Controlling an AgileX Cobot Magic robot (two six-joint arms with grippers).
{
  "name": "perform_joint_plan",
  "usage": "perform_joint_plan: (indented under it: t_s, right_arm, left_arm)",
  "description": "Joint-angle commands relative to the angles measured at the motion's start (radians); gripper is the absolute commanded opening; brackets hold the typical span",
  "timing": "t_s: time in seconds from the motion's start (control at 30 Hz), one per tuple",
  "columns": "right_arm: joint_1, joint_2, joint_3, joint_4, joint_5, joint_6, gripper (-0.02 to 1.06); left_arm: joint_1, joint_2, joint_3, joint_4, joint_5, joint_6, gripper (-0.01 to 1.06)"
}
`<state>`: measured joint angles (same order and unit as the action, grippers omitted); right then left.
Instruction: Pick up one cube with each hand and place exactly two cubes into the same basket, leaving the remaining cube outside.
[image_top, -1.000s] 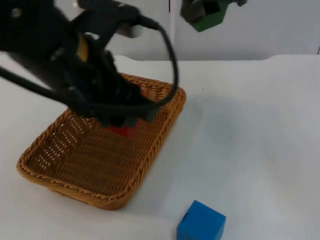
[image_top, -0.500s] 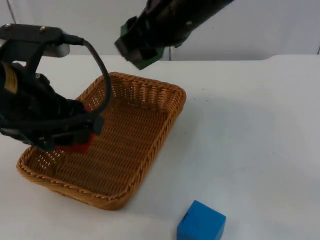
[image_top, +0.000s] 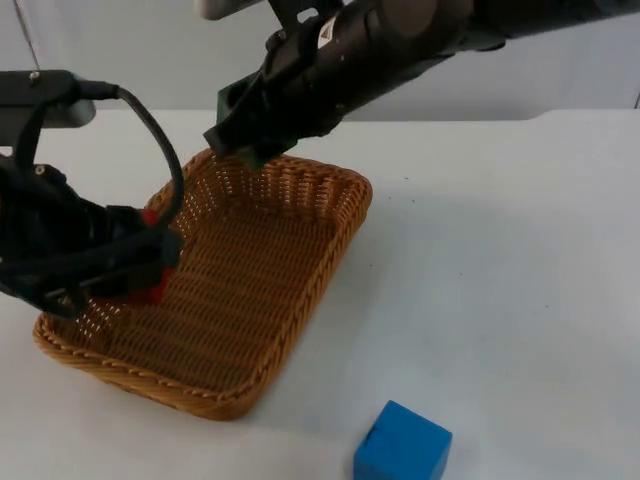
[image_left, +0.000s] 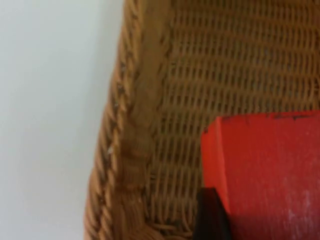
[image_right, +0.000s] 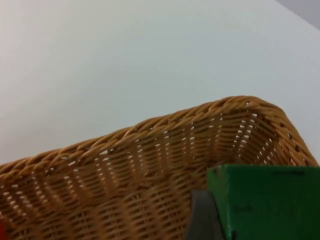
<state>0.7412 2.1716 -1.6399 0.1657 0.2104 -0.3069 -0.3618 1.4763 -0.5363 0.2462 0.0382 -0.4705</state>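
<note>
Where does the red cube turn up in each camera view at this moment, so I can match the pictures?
Top view: the red cube is in the left gripper, over the wicker basket, near its left wall.
Left wrist view: the red cube is close up, beside the basket's wall.
Right wrist view: no clear sight of it.
Shared landmark: the basket's woven rim.

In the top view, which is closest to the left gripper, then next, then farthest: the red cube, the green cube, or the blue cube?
1. Red cube: held in the left gripper, over the basket's left side.
2. Green cube: in the right gripper, above the basket's far rim.
3. Blue cube: on the table outside the basket.
</note>
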Motion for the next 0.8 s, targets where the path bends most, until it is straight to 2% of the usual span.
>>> perform_joint_plan:
  t_s: [0.0, 0.33, 0.77]
  right_arm:
    - [0.004, 0.001, -0.004, 0.003, -0.037, 0.003, 0.0]
    - [0.004, 0.047, -0.004, 0.003, -0.105, 0.003, 0.0]
    - [0.004, 0.13, -0.004, 0.001, -0.154, 0.003, 0.0]
  left_arm:
    - [0.008, -0.012, 0.005, 0.002, -0.026, -0.009, 0.0]
    - [0.015, -0.008, 0.005, 0.028, -0.15, -0.005, 0.0]
    - [0.015, 0.148, 0.005, 0.069, -0.219, -0.005, 0.0]
